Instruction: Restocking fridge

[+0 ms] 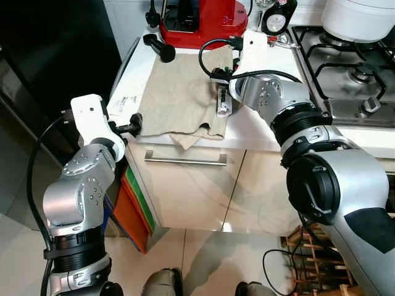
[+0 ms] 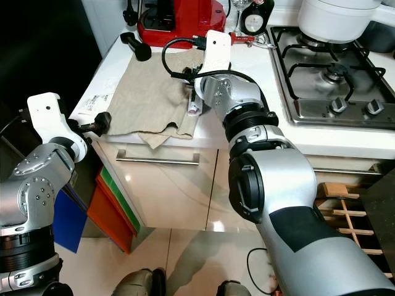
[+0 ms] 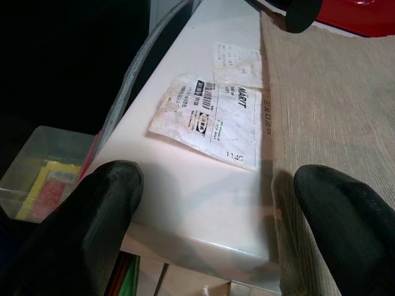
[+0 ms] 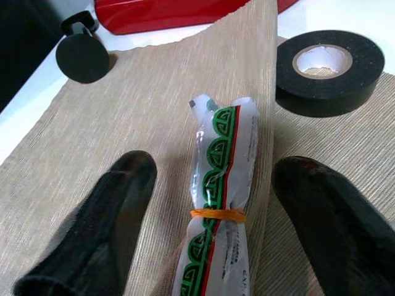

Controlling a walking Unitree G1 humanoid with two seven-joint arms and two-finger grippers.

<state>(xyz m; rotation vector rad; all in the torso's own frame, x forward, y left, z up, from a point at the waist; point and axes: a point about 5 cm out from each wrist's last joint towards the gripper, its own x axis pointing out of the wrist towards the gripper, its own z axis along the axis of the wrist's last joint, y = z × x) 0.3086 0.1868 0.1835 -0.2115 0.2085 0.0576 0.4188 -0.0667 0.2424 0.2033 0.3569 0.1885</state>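
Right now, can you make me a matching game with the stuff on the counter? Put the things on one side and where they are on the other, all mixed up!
Things:
1. rolled packet
2. black tape roll
3. receipt
4. red appliance

Places:
A. on the bare white counter beside the cloth
B. at the back, behind the cloth
C. between the right gripper's open fingers
D. on the cloth, just beyond the packet

Pairs: 1-C, 2-D, 3-A, 4-B

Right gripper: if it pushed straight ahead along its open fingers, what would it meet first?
Most likely the rolled plastic packet with a rubber band, lying between the right gripper fingers on the beige cloth; the black tape roll lies farther off.
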